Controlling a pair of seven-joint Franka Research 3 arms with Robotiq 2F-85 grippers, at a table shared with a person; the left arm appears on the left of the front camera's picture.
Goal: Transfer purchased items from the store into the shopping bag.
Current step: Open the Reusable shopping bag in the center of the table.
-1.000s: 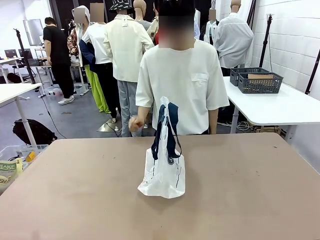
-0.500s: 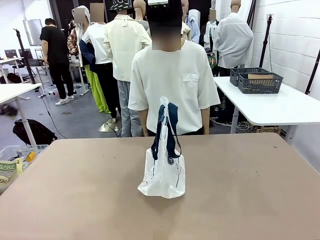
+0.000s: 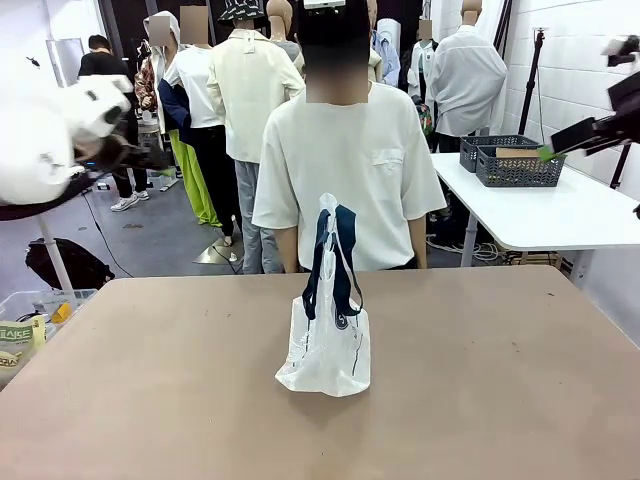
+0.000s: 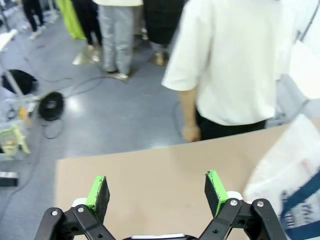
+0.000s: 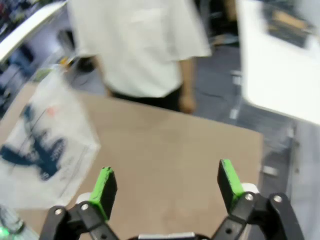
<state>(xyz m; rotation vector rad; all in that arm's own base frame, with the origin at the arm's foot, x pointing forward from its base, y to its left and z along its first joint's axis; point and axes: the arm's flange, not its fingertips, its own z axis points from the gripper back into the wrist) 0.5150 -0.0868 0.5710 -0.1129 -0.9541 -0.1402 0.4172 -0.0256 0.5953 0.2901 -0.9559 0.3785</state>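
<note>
Front view: the shopping bag (image 3: 325, 335) stands upright near the middle of the brown table (image 3: 500, 380), well away from every edge, its navy handles raised above the crinkled white body. A person (image 3: 340, 160) in a white T-shirt stands just behind the table's far edge, directly beyond the bag, arms hanging down. The left arm (image 3: 40, 135) comes in as a white blur high above the table's far left corner. The right gripper (image 3: 556, 146) hangs high above the far right corner, one green pad showing at its tip; from this angle I cannot tell how its jaws stand. Off to the right a separate white table (image 3: 560, 215) carries dark grey baskets (image 3: 520, 165)

Left wrist view: the left gripper (image 4: 156, 192) is above the table, its jaws spread wide and released, with bare tabletop between the green pads (image 4: 98, 194). The bag lies at the picture's right side, clear of the fingers. The person's hand (image 4: 191, 133) hangs beside the table's far edge

Right wrist view: the jaws of the right gripper are likewise released and wide apart, green pads (image 5: 105, 186) framing bare tabletop. The bag sits at the picture's left, well apart from the fingers. The person stands past the table's far edge, one hand (image 5: 187, 104) hanging just beyond it
</note>
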